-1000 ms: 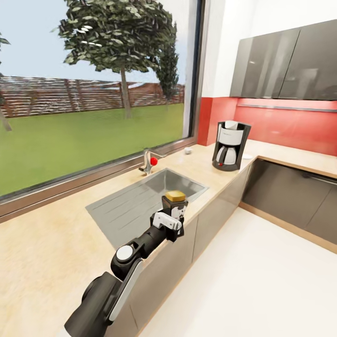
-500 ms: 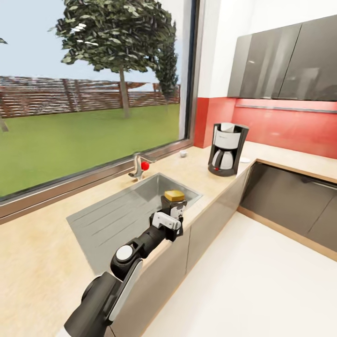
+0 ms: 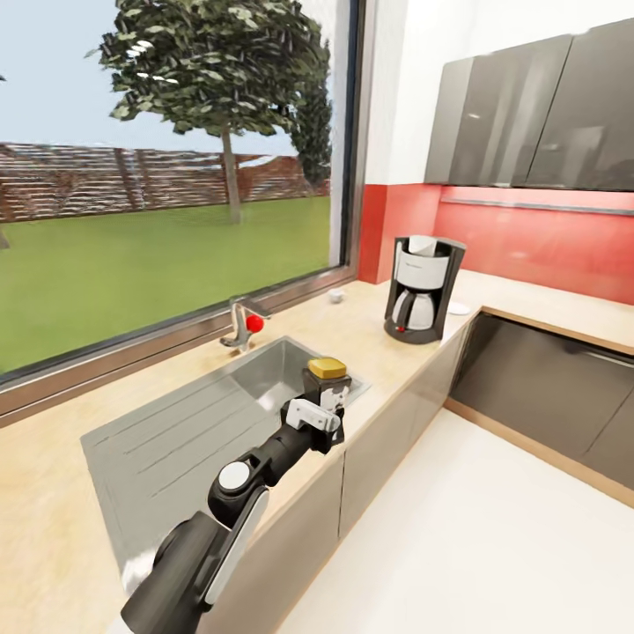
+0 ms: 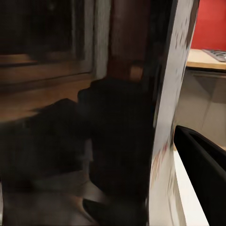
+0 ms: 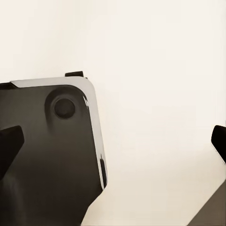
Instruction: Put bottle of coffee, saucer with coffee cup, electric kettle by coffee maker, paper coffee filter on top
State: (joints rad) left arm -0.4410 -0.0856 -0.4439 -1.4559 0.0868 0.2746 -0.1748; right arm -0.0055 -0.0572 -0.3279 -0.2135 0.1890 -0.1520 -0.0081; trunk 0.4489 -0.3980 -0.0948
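Over the front edge of the tabletop (image 3: pixel 370 330), beside the steel sink (image 3: pixel 220 414), the left pincer (image 3: pixel 328 401) pinches the bottle of coffee (image 3: pixel 326 377): dark jar upright, yellow lid on top, held clear of the surface. Left wrist view: dark jar body (image 4: pixel 120 141) blurred and very close, one black finger (image 4: pixel 202 162) beside it. Coffee maker (image 3: pixel 423 288) stands on the tabletop further along, near the red wall, well apart from the bottle. Saucer (image 3: pixel 457 308) lies just behind the machine, partly hidden by it. Small white coffee cup (image 3: pixel 335 297) sits near the window, apart from the saucer. Tap with red knob (image 3: pixel 242 324) behind the sink. Right wrist view: two dark fingertips (image 5: pixel 9 143) far apart, right pincer (image 5: pixel 115 141) spread, nothing between them; pale floor beyond.
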